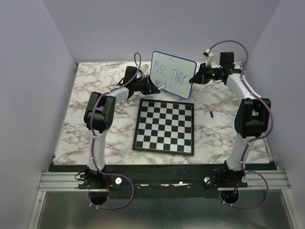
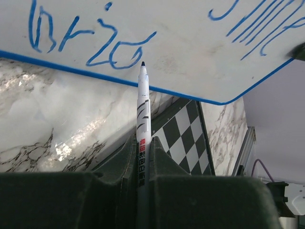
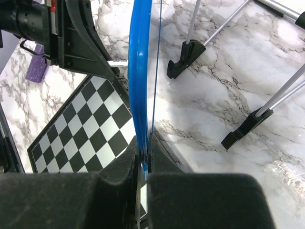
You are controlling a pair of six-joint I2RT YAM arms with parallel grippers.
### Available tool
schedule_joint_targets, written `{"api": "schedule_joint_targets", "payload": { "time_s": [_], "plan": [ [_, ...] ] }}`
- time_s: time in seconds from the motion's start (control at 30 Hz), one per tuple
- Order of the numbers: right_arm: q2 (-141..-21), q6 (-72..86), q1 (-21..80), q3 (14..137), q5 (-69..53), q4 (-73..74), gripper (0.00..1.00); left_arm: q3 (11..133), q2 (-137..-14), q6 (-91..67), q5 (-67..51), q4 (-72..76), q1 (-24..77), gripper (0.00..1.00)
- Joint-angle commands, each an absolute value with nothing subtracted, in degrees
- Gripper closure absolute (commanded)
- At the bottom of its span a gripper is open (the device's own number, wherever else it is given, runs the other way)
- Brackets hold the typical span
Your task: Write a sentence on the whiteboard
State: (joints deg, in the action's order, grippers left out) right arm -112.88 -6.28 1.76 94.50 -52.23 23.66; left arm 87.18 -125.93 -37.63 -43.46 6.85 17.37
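The whiteboard [image 1: 174, 74], white with a blue rim, is held tilted above the table at the back. Blue words of the sentence [image 1: 167, 72] run in two lines on it. My right gripper [image 1: 195, 78] is shut on the board's right edge; the rim [image 3: 138, 76] shows edge-on between its fingers. My left gripper [image 1: 153, 87] is shut on a white marker [image 2: 143, 124], whose dark tip touches the board [image 2: 190, 47] by the lower line of writing [image 2: 90, 40]. The board's black feet [image 3: 185, 55] on thin metal legs hang over the marble.
A black-and-white chessboard [image 1: 165, 126] lies flat in the table's middle, below the whiteboard. A small dark blue marker cap [image 1: 211, 114] lies right of it. A purple object [image 3: 35, 69] lies on the marble near the left arm. Grey walls enclose the table.
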Motion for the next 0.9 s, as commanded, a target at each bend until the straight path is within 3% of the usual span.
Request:
{"api": "schedule_joint_targets", "payload": {
  "time_s": [0.0,0.87],
  "plan": [
    [-113.64,-6.77,1.93,94.13,-54.93,23.91,1.00,87.19,-122.70,-41.13,-46.23,13.18,17.40,1.00],
    [-113.82,-6.86,1.93,94.13,-55.02,23.99,1.00,90.88,-127.53,-41.22,-43.51,10.20,17.49,1.00]
  ]
}}
